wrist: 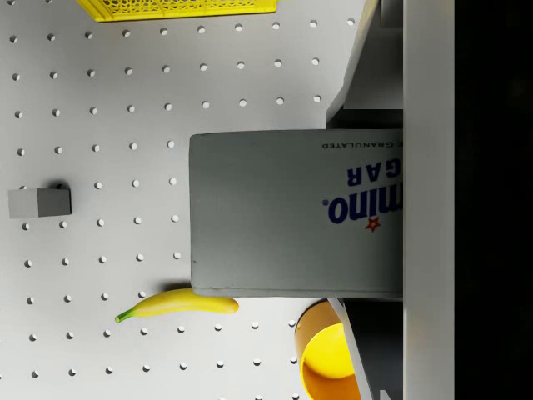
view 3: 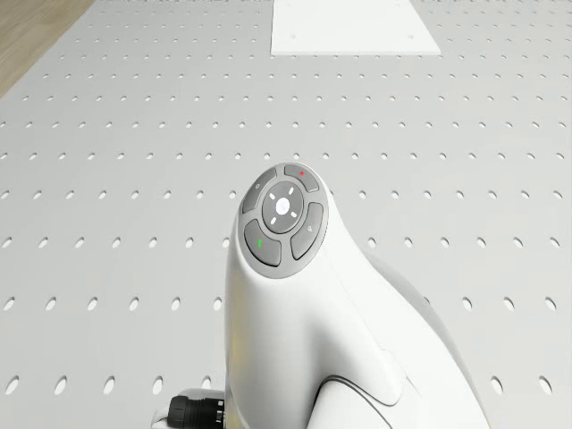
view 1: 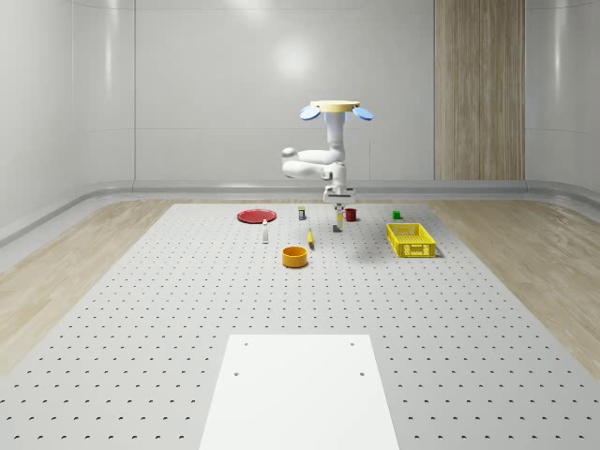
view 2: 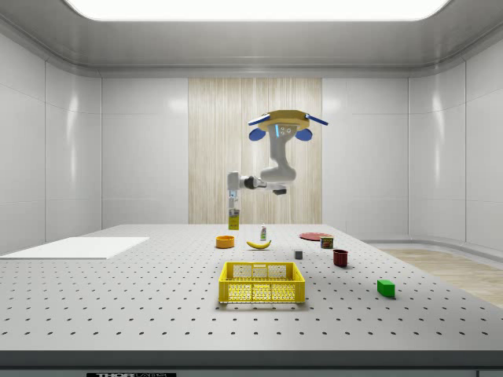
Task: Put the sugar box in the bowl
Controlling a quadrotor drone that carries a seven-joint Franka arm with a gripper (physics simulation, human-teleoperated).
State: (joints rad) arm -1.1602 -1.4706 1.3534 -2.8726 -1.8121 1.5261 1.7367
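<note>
Drone (view 2: 285, 123) hovered above the table (view 1: 141, 309) | gripper (view 2: 233, 206) clamped the sugar box (wrist: 296, 212), lifted, near the bowl (wrist: 329, 362) | pickup done; carrying over and release remained.

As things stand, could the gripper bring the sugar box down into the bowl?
Probably yes: the gripper holds the sugar box above the table, nothing lies between it and the bowl just below and aside.

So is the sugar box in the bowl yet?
Not yet. The end effector holds the sugar box up in the air, with the drone hovering above the table. The bowl sits lower down, beside it.
</note>
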